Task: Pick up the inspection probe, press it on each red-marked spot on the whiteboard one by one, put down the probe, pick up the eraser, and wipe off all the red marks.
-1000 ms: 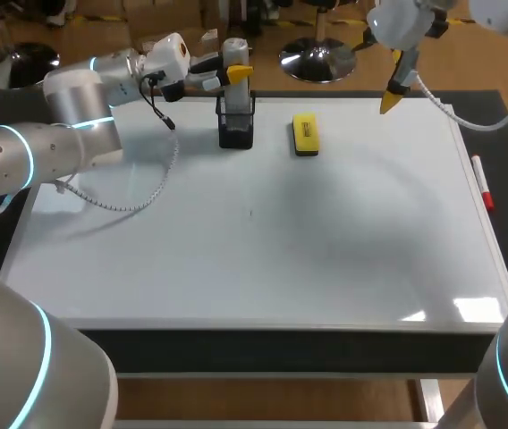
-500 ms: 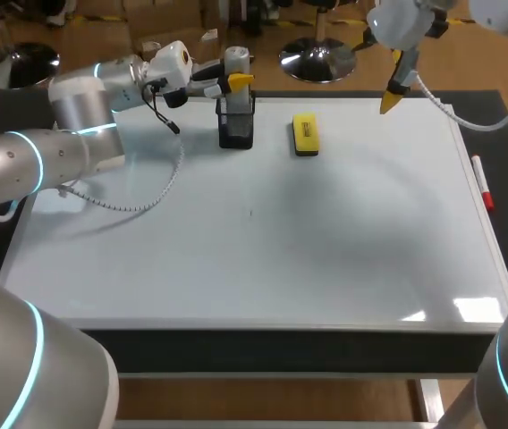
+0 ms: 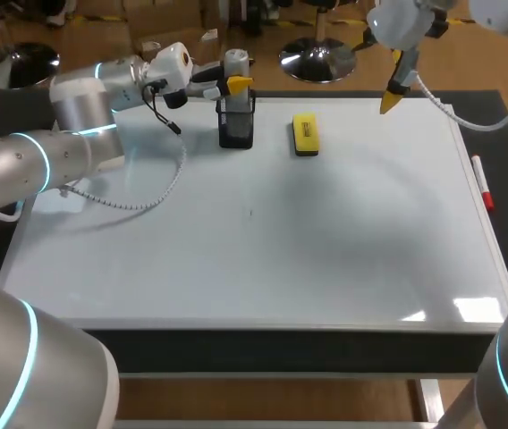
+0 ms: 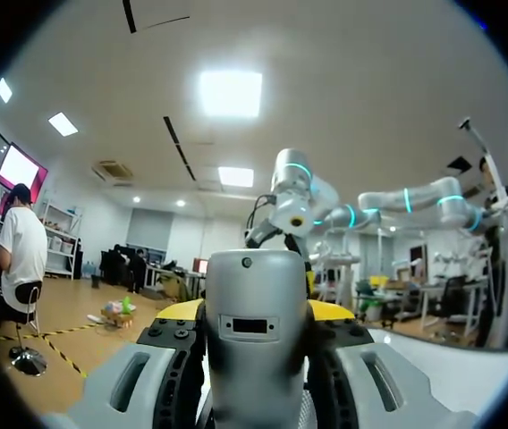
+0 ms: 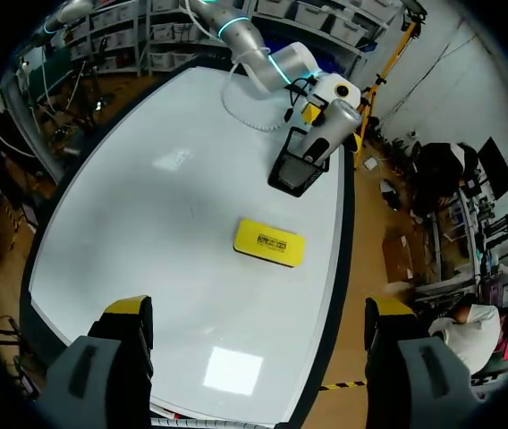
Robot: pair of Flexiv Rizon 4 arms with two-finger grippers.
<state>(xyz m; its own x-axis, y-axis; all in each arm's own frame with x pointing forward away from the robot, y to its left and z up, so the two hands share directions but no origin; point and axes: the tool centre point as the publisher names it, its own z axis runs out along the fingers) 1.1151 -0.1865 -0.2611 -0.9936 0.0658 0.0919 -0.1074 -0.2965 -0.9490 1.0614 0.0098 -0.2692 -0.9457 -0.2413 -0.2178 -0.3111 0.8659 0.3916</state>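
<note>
Left wrist view: left gripper (image 4: 252,308) clamped on grey probe (image 4: 254,357). Right wrist view: right gripper (image 5: 258,308) fingers wide apart, yellow eraser (image 5: 269,242) ahead, black holder (image 5: 295,170) beyond.

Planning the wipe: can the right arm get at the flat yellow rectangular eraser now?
Probably yes: the right gripper hangs open, the yellow eraser lies on bare whiteboard, the black mesh holder stands apart.
</note>
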